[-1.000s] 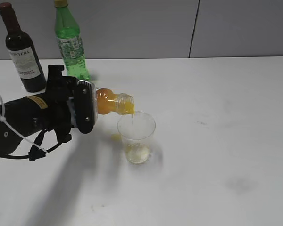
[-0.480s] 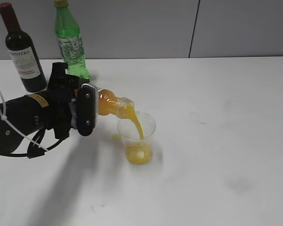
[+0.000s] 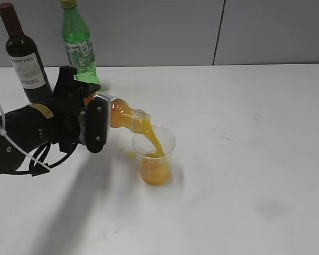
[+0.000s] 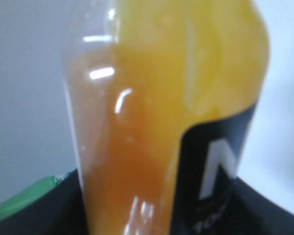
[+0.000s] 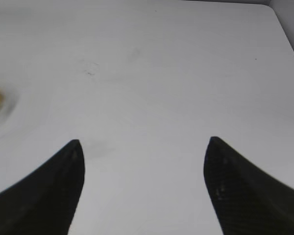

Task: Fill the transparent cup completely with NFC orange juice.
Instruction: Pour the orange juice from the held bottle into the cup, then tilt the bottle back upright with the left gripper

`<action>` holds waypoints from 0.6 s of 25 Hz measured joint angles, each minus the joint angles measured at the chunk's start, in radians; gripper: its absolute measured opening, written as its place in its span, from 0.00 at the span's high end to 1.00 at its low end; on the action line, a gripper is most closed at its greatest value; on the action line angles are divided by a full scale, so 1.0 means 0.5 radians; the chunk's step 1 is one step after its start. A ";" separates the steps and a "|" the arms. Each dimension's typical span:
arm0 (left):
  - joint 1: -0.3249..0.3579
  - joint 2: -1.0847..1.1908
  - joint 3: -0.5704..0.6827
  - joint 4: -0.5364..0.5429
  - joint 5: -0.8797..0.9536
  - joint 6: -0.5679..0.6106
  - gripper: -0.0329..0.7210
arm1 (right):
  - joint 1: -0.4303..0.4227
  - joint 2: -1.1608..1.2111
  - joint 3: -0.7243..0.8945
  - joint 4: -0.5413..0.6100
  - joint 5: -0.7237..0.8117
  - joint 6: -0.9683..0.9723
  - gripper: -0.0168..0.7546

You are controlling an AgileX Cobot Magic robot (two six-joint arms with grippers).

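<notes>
Now pouring | left gripper fingers clamp bottle tilted over cup | cup light, flimsy, tippable, about half-full | right gripper fingers wide apart, empty

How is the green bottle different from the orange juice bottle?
The green bottle stands upright at the back of the table; the orange juice bottle is tipped sideways, pouring into the cup. The green one stands free with its cap on; the juice one is open, held by the left tool.
</notes>
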State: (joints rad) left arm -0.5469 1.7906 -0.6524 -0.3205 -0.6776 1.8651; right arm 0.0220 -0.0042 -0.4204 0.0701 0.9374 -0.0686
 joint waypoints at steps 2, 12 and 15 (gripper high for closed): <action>0.000 0.000 0.000 -0.002 -0.029 0.021 0.32 | 0.000 0.000 0.000 0.000 0.000 0.000 0.22; 0.000 0.000 0.000 -0.022 -0.151 0.136 0.32 | 0.000 0.000 0.000 0.000 0.000 0.000 0.22; 0.000 0.000 0.000 -0.031 -0.159 0.188 0.32 | 0.000 0.000 0.000 0.000 0.000 0.000 0.22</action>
State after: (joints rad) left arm -0.5469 1.7906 -0.6524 -0.3363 -0.7572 1.9590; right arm 0.0220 -0.0042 -0.4204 0.0701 0.9374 -0.0686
